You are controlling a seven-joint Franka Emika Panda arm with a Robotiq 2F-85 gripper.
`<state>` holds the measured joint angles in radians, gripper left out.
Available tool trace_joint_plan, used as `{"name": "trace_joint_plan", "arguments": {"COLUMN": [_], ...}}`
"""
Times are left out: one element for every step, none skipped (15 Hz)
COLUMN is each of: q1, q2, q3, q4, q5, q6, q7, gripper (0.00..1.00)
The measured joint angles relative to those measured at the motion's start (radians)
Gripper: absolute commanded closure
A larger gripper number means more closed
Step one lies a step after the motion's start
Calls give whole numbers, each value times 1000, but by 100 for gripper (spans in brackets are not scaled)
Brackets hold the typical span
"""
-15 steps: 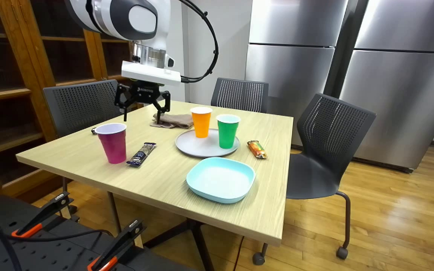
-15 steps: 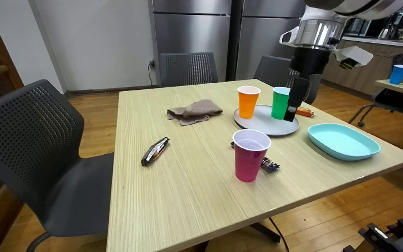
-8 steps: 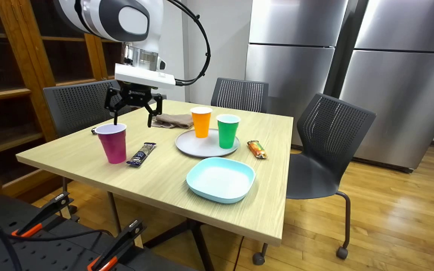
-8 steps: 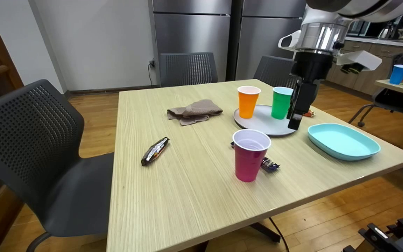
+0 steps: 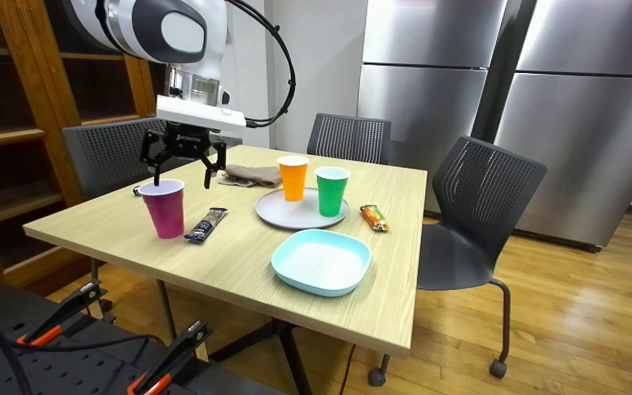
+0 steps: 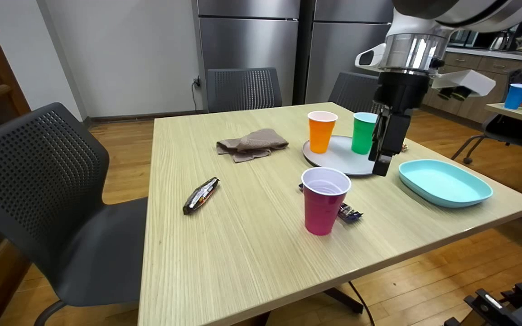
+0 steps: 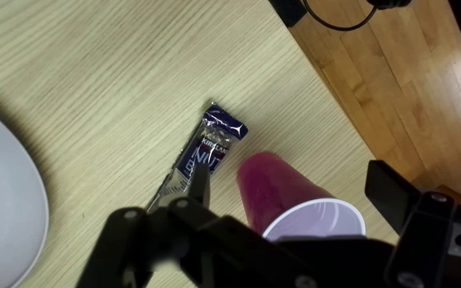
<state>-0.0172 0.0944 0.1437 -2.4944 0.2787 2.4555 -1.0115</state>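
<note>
One gripper (image 5: pixel 182 184), jaws wide, near the purple cup (image 5: pixel 165 211) (upright); a bar (image 5: pixel 206 225) lies just beside the cup.

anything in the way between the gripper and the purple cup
Nothing visible stands between the open gripper and the purple cup; the nut bar lies flat, close beside the cup, not between them.

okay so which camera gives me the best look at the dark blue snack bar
The wrist view: the snack bar looks largest there, its KIRKLAND print readable, though a gripper finger covers part. In an exterior view the whole bar shows, but small; in an exterior view where the purple cup stands in front, only its ends show.
</note>
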Motion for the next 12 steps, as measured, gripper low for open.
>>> {"name": "trace_joint_plan", "arguments": {"q1": [2, 5, 8, 11, 15, 19, 23, 27, 32, 35, 39, 42], "q2": [-2, -3, -3, -3, -3, -3, -2, 0, 5, 12, 21, 32], "q3": [0, 0, 0, 0, 0, 0, 0, 0, 0, 1, 1, 1], "q4": [0, 0, 0, 0, 1, 3, 5, 9, 15, 23, 32, 44], "q5": [6, 12, 17, 22, 30, 39, 50, 60, 70, 80, 89, 98], "q6": [0, 0, 0, 1, 2, 3, 8, 19, 30, 41, 54, 67], "q7": [-4, -5, -5, -5, -5, -5, -5, -4, -3, -3, -3, -2], "gripper": [0, 0, 0, 0, 0, 0, 0, 0, 0, 0, 0, 0]}}
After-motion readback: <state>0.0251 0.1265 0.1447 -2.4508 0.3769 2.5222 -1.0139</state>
